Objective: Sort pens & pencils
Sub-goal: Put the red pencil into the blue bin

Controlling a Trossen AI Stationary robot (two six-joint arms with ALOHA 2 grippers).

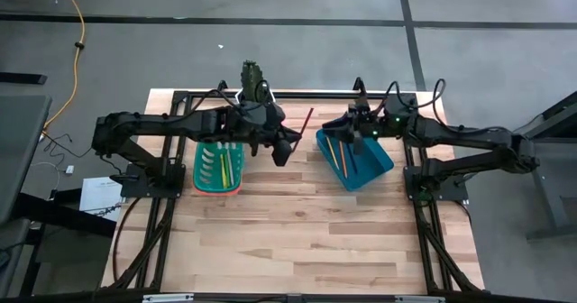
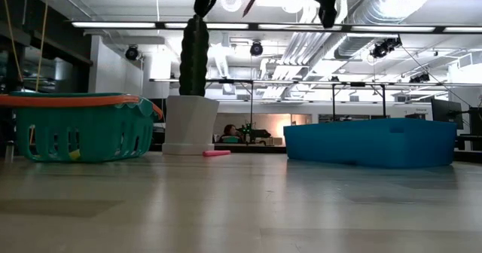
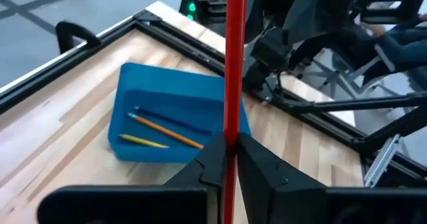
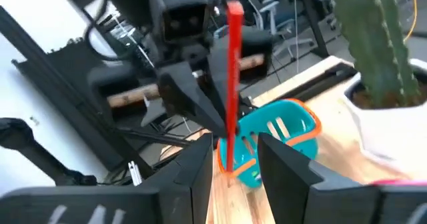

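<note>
My left gripper (image 1: pixel 287 152) is shut on a thin red pencil (image 1: pixel 305 124), high in the air between the green basket (image 1: pixel 198 169) and the blue bin (image 1: pixel 377 164). In the left wrist view the pencil (image 3: pixel 235 57) crosses the picture above the bin (image 3: pixel 167 91). Three pencils (image 3: pixel 167 131), dark blue, orange and yellow, lie on the bin's floor. Pale green and yellow pens (image 1: pixel 225 163) lie in the basket. A hot-pink pen (image 2: pixel 217 153) lies on the table by the cactus pot. My right gripper (image 1: pixel 356 143) hovers open over the bin, facing the left one (image 4: pixel 200 111). My left gripper pinches the red pencil's shaft (image 3: pixel 231 134) between its two fingers, which lie across it. The hold sits on the pencil's lower part, and the long free end (image 4: pixel 234 31) rises above the fingers. The pencil is lifted clear and tilted toward the table's far right.
A cactus in a white pot (image 1: pixel 252 82) stands at the table's far edge behind the basket (image 2: pixel 75 125). The blue bin (image 2: pixel 369 144) sits slanted on the far right. The near half of the wooden table (image 1: pixel 297 240) holds no objects.
</note>
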